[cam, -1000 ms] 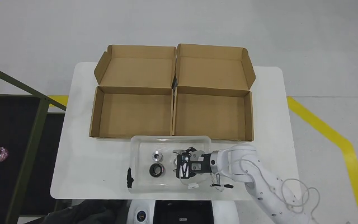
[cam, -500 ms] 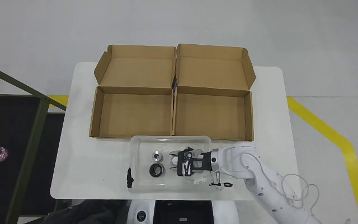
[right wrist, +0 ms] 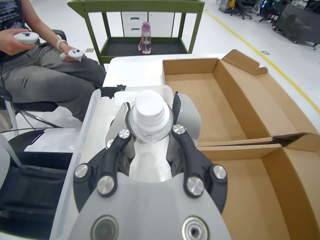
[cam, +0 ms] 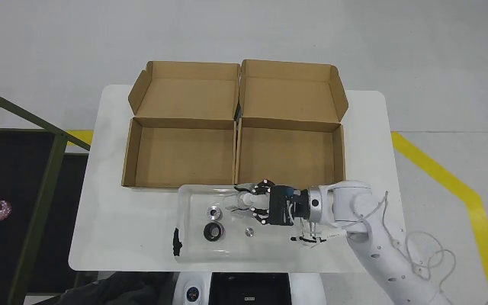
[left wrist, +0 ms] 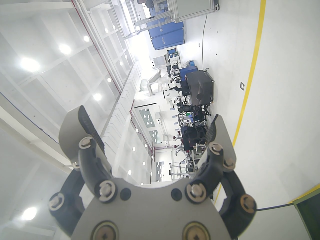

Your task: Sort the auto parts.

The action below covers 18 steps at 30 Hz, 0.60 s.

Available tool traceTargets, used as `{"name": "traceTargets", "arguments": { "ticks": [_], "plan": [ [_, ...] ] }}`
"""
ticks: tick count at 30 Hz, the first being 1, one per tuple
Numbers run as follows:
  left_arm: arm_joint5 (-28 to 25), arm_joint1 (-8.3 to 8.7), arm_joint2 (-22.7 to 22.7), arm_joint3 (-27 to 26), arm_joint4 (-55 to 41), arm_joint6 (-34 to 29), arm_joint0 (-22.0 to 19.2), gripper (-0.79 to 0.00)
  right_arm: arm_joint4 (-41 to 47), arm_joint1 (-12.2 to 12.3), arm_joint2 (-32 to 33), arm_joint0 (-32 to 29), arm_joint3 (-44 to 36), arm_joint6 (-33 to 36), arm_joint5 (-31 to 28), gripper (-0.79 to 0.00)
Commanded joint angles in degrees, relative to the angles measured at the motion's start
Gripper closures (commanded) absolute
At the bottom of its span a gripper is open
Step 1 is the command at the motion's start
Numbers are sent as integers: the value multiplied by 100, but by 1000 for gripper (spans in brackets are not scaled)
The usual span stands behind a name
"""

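Clock = top view, 12 is away from the robot.

The R gripper is pinching the white part. One finger sits on each side of the part's wide bottom rim. The part is held up over the far edge of the clear bin, not lying in it.

What the part looks like: round and white, w/ steps like a small stack of coins. It's wide at the bottom and smaller at the tip, and the bottom rim looks shiny or see-through. Its long line runs out past the fingertips, abt 9 to 10 o'clk, w/ the wide end going first.

The big thing for the next move: the right box is at 12 o'clk from the gripper, just past the bin's far wall. The right box is a bit nearer, as its near corner is right by the part. The left box is more at 10 to 11 o'clk. I think it's a short carry either way. Can't tell which box this part belongs in.

There's more in the bin at abt 8 o'clk from the gripper: a silver ring, a dark ring and a small disc.

The L gripper is spread wide w/ nothing in it, and it points out at the room. So the R arm is the one for this job.
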Motion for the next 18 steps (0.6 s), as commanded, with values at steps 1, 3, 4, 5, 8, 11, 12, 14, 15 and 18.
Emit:
{"name": "traceTargets", "arguments": {
  "ticks": [1, 3, 4, 5, 8, 11, 12, 14, 15, 18],
  "plan": [
    [0, 0, 0, 0, 0, 0, 0, -785, 58, 17, 157, -11, 35, -207, -8, 0],
    [0, 0, 0, 0, 0, 0, 0, -785, 146, 32, 301, -9, 110, -390, -18, 0],
    [0, 0, 0, 0, 0, 0, 0, -785, 164, 39, 365, -3, 137, -446, -14, 0],
    [0, 0, 0, 0, 0, 0, 0, -785, 230, 43, 418, -4, 162, -537, -16, 0],
    [0, 0, 0, 0, 0, 0, 0, -785, 367, 59, 634, 15, 259, -805, 31, 0],
    [0, 0, 0, 0, 0, 0, 0, -785, 426, 86, 902, -17, 327, -959, 129, 0],
    [0, 0, 0, 0, 0, 0, 0, -785, 436, 97, 982, -35, 329, -978, 142, 0],
    [0, 0, 0, 0, 0, 0, 0, -785, 448, 120, 1157, -70, 340, -1000, 177, 0],
    [0, 0, 0, 0, 0, 0, 0, -785, 467, 131, 1237, -87, 351, -1018, 178, 0],
    [0, 0, 0, 0, 0, 0, 0, -785, 536, 153, 1397, -137, 354, -1056, 199, 0]
  ]
}}
